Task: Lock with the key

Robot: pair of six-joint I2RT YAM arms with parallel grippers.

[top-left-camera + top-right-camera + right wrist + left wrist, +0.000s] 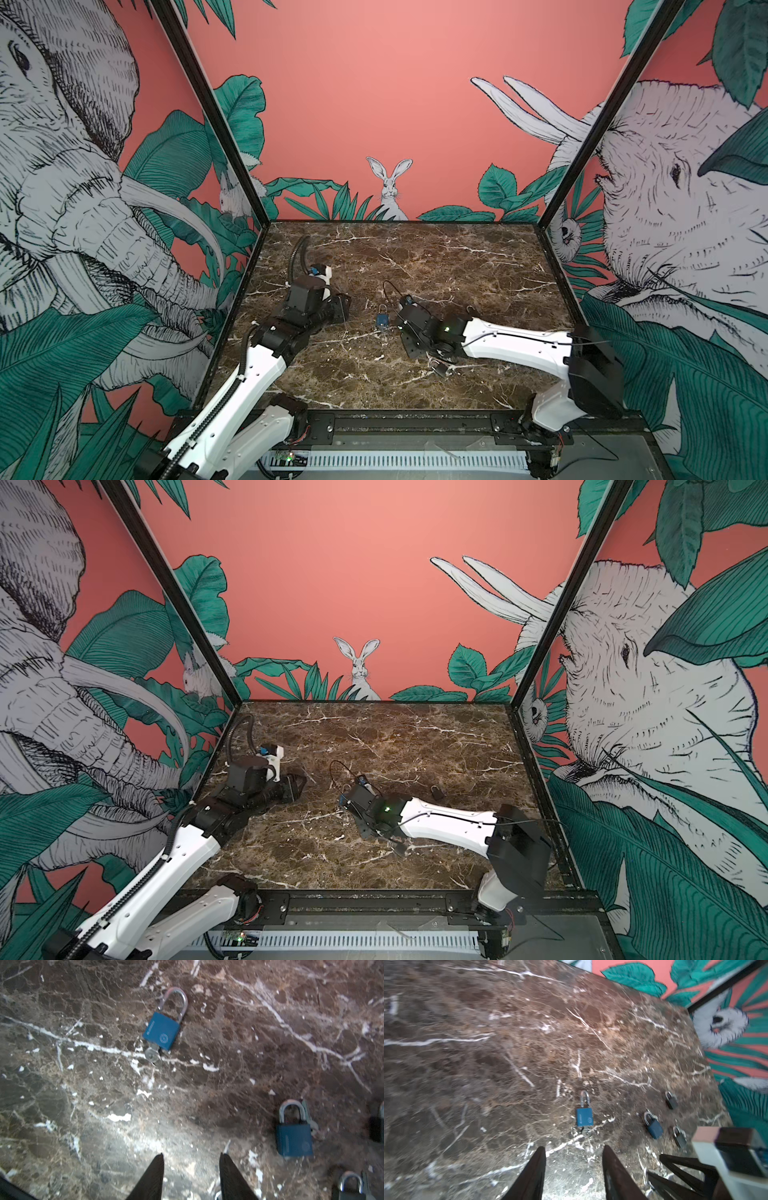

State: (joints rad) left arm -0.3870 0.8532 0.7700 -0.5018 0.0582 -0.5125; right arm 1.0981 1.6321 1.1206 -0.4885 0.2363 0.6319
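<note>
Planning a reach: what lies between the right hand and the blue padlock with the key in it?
Only bare tabletop, seen in the right wrist view, between the right hand and the blue padlock; its key faces the hand.

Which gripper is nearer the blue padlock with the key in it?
Right, judging by both top views. The right gripper hangs just right of the blue padlock; the left gripper sits farther off on its left, bare marble between, fingers aimed at it.

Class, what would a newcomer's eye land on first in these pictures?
The walls' coral jungle mural, with elephants and a rabbit. Then a blue padlock, key in its base, lying flat on the marble table between the left hand and right hand, both open and empty.
</note>
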